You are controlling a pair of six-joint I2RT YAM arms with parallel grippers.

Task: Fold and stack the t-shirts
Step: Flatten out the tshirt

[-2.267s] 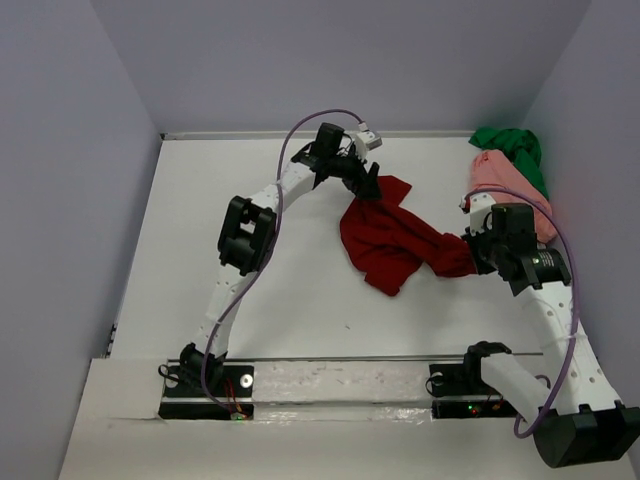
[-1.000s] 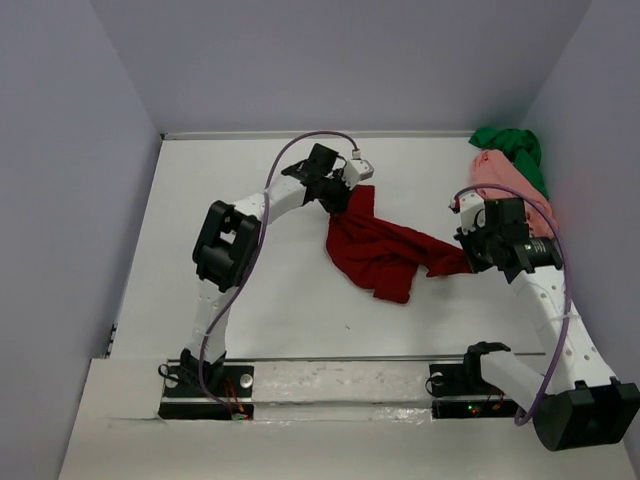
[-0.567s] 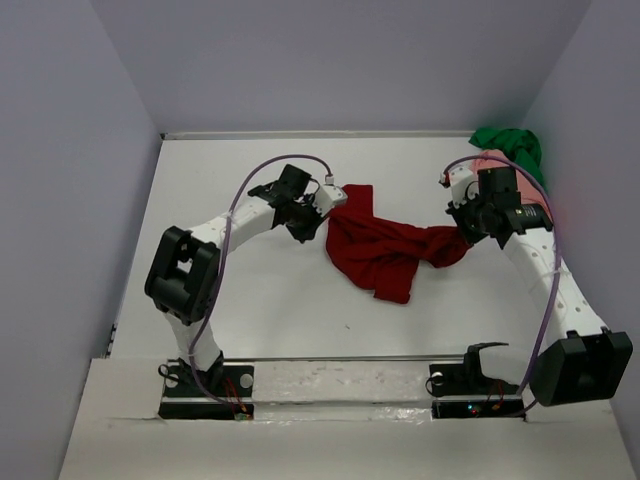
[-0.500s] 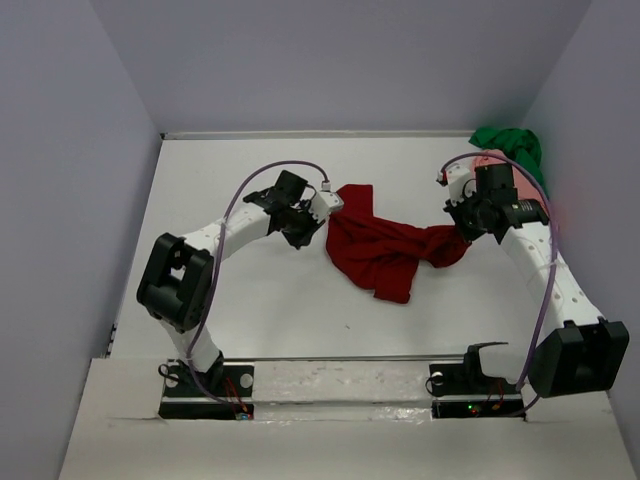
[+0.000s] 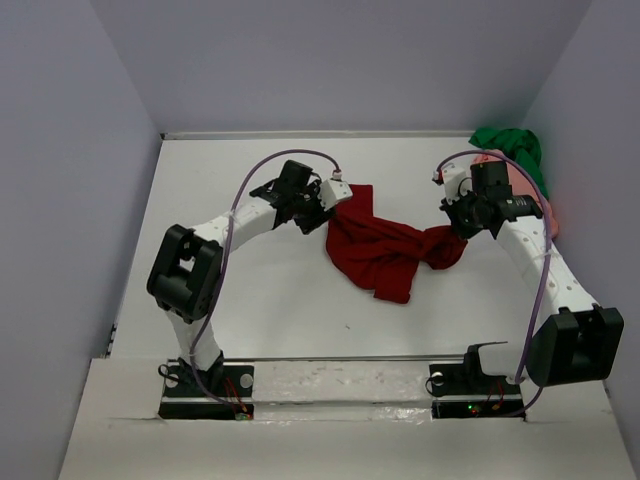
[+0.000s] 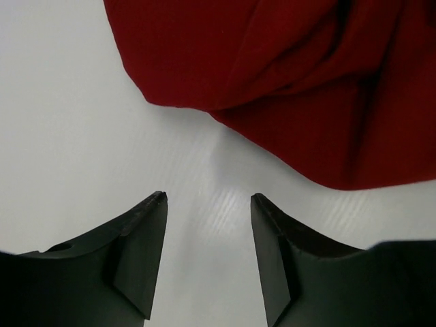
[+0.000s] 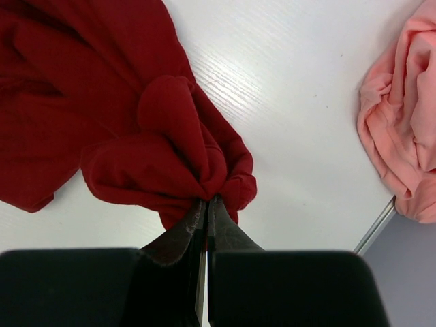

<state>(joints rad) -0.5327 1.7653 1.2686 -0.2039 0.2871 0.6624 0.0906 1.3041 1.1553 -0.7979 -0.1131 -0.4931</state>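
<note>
The dark red t-shirt (image 5: 385,250) lies crumpled mid-table. It also shows in the left wrist view (image 6: 306,82) and in the right wrist view (image 7: 102,102). My left gripper (image 5: 322,205) is open and empty, just left of the shirt's far left edge, over bare table (image 6: 208,197). My right gripper (image 5: 458,228) is shut on a bunched fold at the shirt's right end (image 7: 208,199). The salmon pink t-shirt (image 5: 515,190) lies at the far right, also in the right wrist view (image 7: 402,116). The bright green t-shirt (image 5: 512,150) is bunched behind it.
Grey walls close in the white table (image 5: 250,290) on the left, back and right. The pink and green shirts sit against the right wall. The arm bases stand on a rail (image 5: 340,385) at the near edge.
The left gripper let go of the red shirt's far corner, drew back left, and came back close to its edge. The right gripper, still shut on the shirt, moved away toward the back.
</note>
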